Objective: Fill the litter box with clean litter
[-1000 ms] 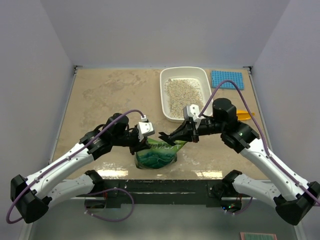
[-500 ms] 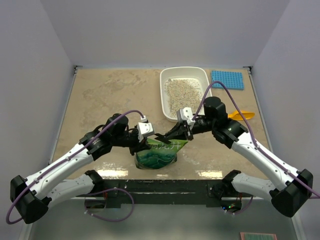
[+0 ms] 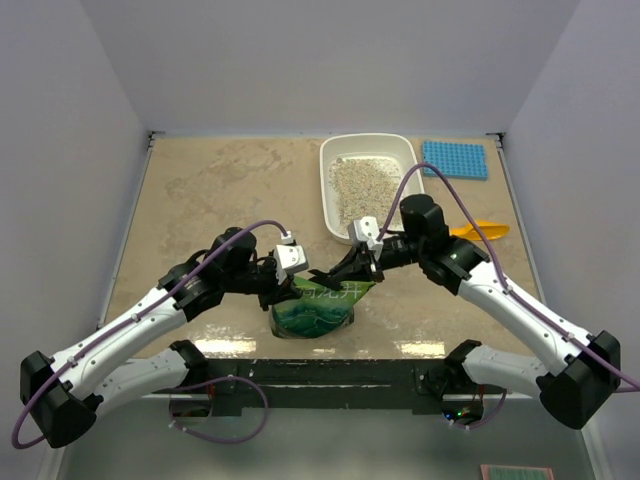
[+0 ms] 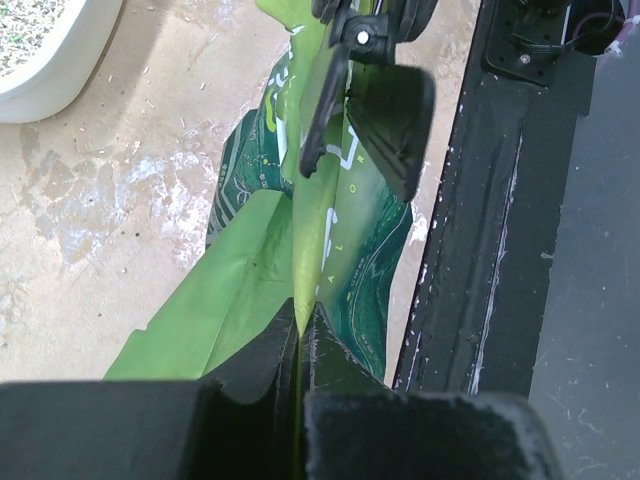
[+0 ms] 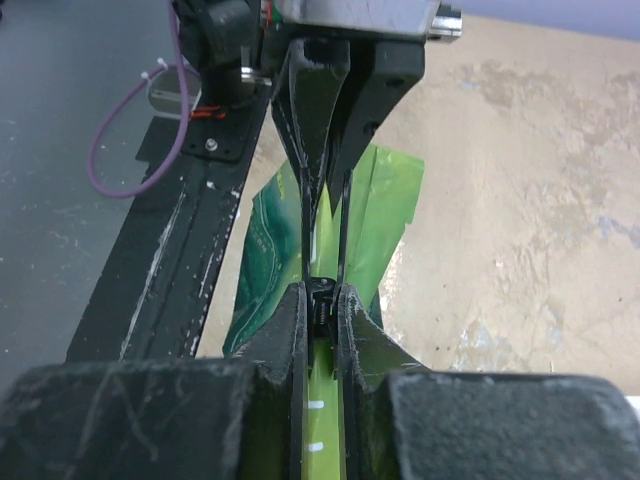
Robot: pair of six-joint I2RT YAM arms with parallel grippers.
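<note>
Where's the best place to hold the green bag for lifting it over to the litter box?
Its flattened top edge, from the two ends. The green bag has its mouth pressed into a thin upright ridge, which suits a pinch. The left gripper and right gripper clamp that ridge from opposite ends, jaws shut on it.

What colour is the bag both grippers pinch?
The bag is lime and dark green with white print; left wrist view shows it best.

clean litter (image 3: pixel 362 188) in litter box (image 3: pixel 368 139), mat (image 3: pixel 455 160) right — bag (image 3: pixel 312 313) before, seemingly apart
</note>
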